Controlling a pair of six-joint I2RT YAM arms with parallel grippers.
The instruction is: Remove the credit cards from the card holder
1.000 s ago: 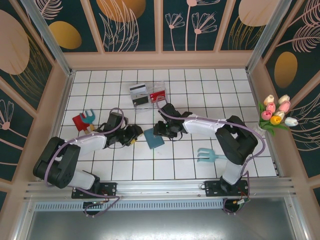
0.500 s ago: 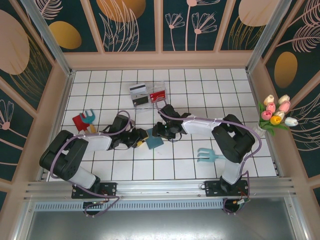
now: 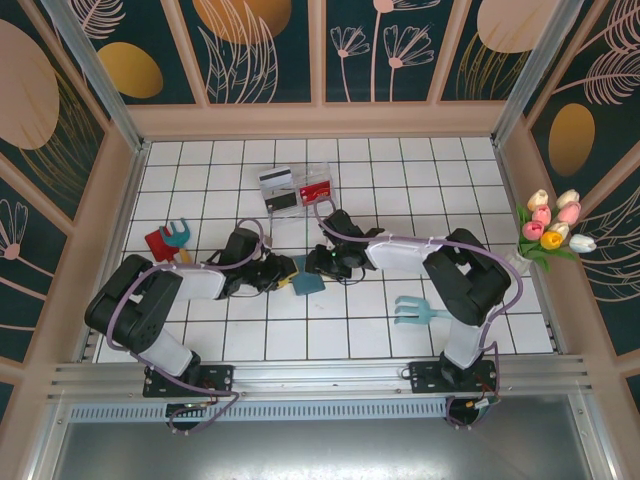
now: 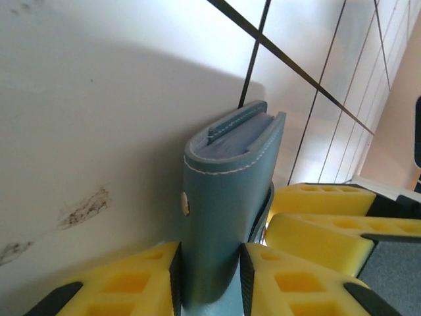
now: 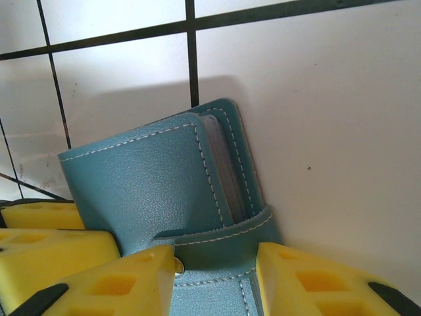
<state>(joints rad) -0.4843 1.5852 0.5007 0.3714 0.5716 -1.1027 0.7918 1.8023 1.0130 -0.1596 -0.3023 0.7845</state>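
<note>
Teal card holder [image 3: 308, 278] mid-desk [image 3: 420, 160], between left end effector [image 3: 283, 275] and right end effector [image 3: 320, 265]. Clear tray [image 3: 293, 203] behind holds red card [image 3: 316, 188] and striped white card [image 3: 275, 178]. Left wrist: yellow pads [image 4: 118, 286] clamped on the folded holder. Right wrist: pads [image 5: 125, 280] closed on its flap, credit cards [image 5: 222, 172] edge-on inside.

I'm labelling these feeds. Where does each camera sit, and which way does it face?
Top external: above and behind the arm bases, facing down at the table; both arms, left gripper and right gripper at the card holder.
Left wrist: on the left arm, facing past its yellow fingers at the card holder's end.
Right wrist: on the right arm, facing past its fingers to the holder's strap.
Shared: the card holder.
</note>
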